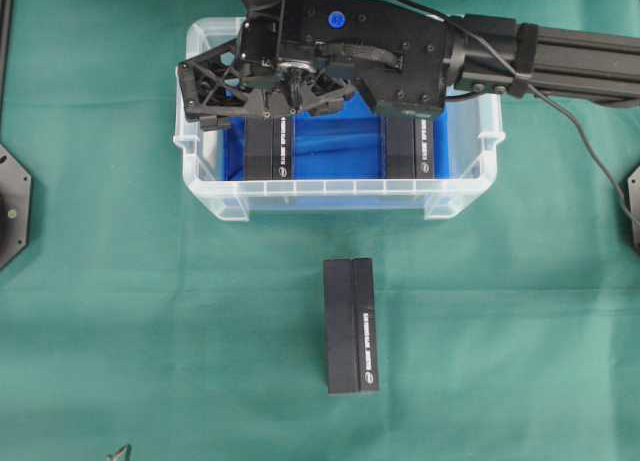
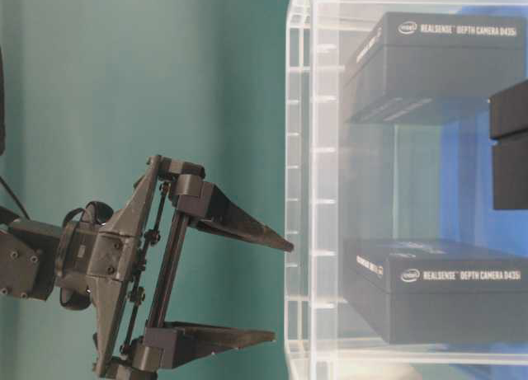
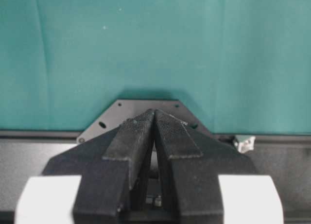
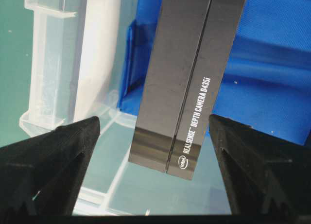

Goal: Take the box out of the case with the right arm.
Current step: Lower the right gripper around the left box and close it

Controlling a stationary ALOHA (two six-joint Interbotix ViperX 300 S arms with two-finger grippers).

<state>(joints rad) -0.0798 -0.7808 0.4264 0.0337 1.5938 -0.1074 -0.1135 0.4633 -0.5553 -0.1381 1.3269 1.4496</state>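
A clear plastic case [image 1: 340, 196] with a bright blue bottom sits on a green cloth-covered table [image 1: 150, 311], toward the far side in the overhead view, as the all-black right arm [image 1: 540, 56] reaches in from the right and hangs over it. Its lattice-framed right gripper [image 1: 200, 96] is over the left end of the case, jaws spread wide and holding nothing; the right wrist view shows the two dark fingers [image 4: 53, 161] standing well apart on either side of a black box [image 4: 187, 83], with clear space between the left finger and the box. That left box [image 1: 268, 149], lettered "RealSense Depth Camera D435i", lies on the blue bottom near the left wall of the case, while a second black box [image 1: 412, 147] lies toward the right end, the two well apart. A third black box [image 1: 351, 326] lies on the cloth outside the case, on the near side and roughly in line with its middle. The left gripper [image 3: 154, 118], seen from its own wrist camera, has its two textured fingers pressed tip to tip with nothing between them, hanging above bare green cloth and a dark base plate [image 3: 112, 118] at the table's edge.
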